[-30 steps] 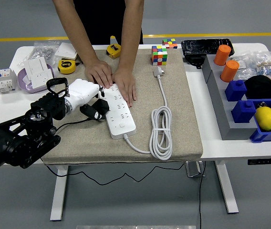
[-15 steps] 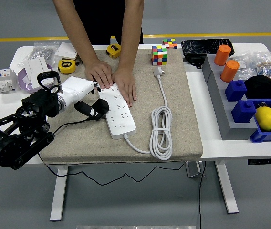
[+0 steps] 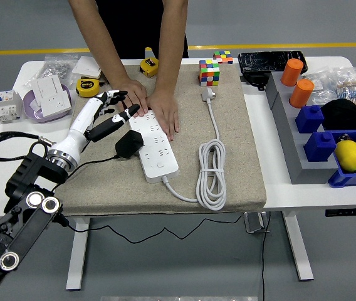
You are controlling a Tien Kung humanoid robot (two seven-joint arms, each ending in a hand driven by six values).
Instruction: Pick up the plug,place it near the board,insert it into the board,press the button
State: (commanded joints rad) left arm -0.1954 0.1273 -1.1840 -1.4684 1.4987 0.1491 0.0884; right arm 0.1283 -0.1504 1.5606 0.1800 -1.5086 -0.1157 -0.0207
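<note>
The fingers (image 3: 116, 105) of the left hand (image 3: 99, 113) are now spread apart and hold nothing; 0.5 s ago they were curled around the black plug (image 3: 128, 143). The hand has turned and stretched out, so it now points up-right toward the person's hands, and the fingertips are very near the person's right hand (image 3: 132, 95), maybe touching, I cannot tell. The plug sits in the white power strip (image 3: 153, 145), at its left edge. It is inserted. Its thin black cable (image 3: 90, 163) runs left toward the robot arm (image 3: 37, 182).

The arm has also raised the hand vs. before; its elbow part is now under the table (image 3: 2, 157) near edge at bottom left.

The person keeps both palms as before: one hand on the far end of the strip (image 3: 165, 110), the other next to it.

Room: the mat is open in front of the strip and to the left of the plug. On the right of the strip lies the coiled white cord (image 3: 210, 172), near it. The far left of the table is crowded w/ a tape measure (image 3: 88, 86) and a white socket box (image 3: 51, 92). The right hand is not visible.
</note>
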